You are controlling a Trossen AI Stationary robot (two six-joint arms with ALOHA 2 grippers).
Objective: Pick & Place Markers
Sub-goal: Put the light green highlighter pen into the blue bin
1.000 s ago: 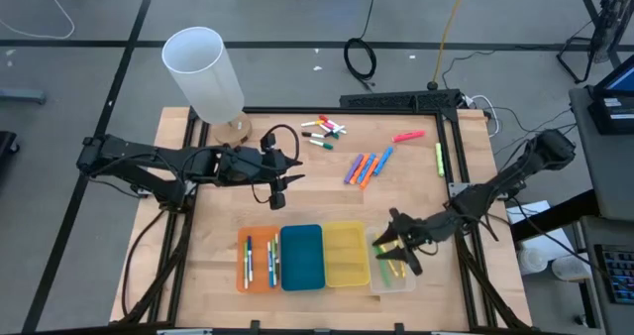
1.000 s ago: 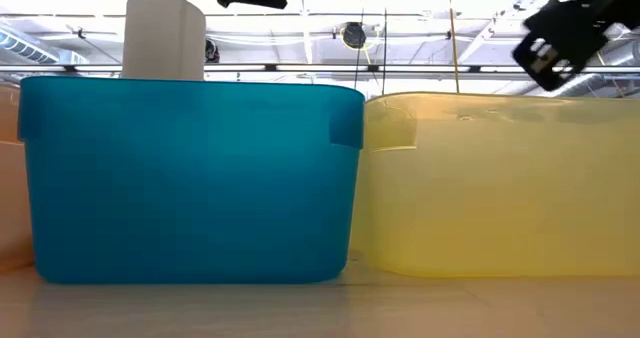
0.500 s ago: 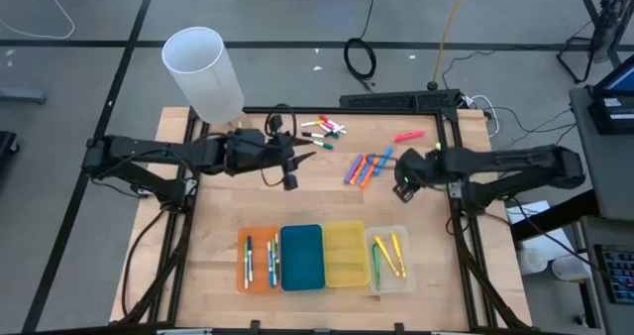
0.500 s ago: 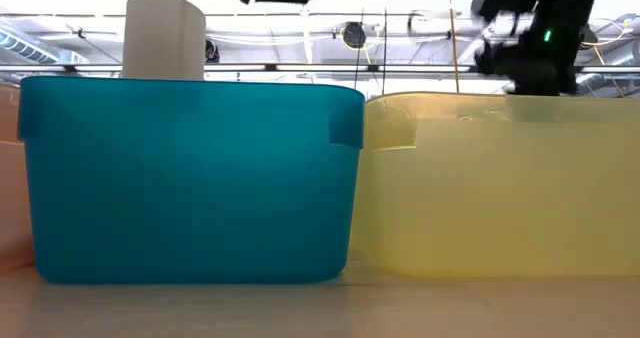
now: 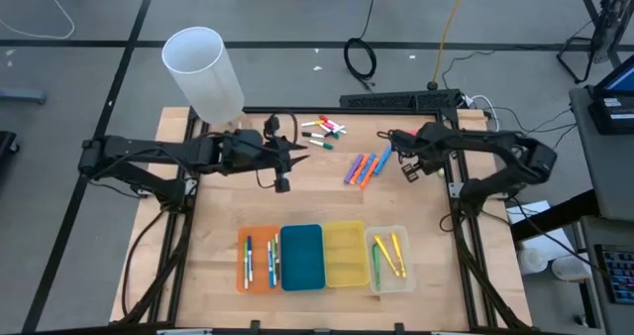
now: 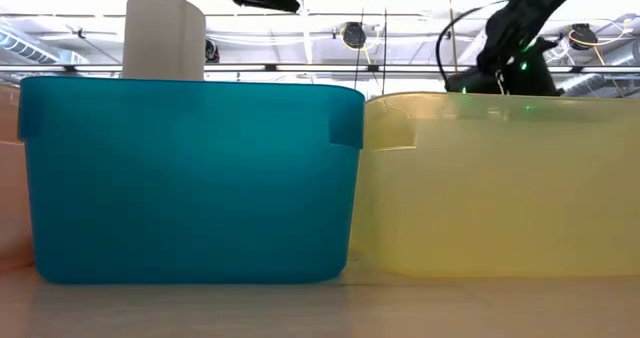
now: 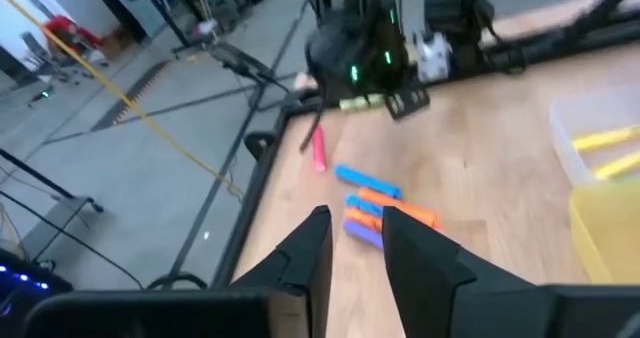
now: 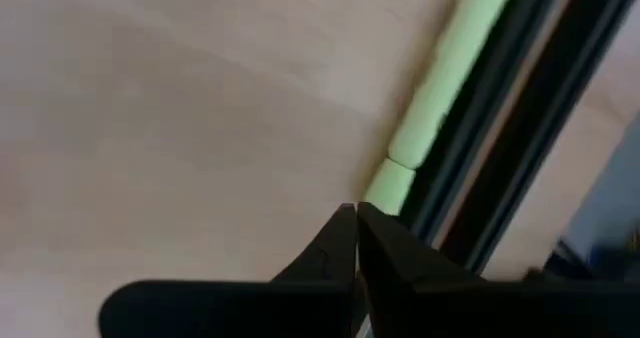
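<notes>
**Reaching for the green marker at the right edge**

Your surface (image 5: 218, 231) carries four trays along the near edge. The right hand (image 8: 356, 213), fingers closed with nothing between them, sits at the far right edge, tips beside the light green marker (image 8: 432, 103) lying along the black frame rail. You'll likely need to open before grasping. The left hand (image 7: 352, 223), slightly open, hovers toward the far edge, left of the orange, blue and purple markers (image 5: 365, 166).
</notes>
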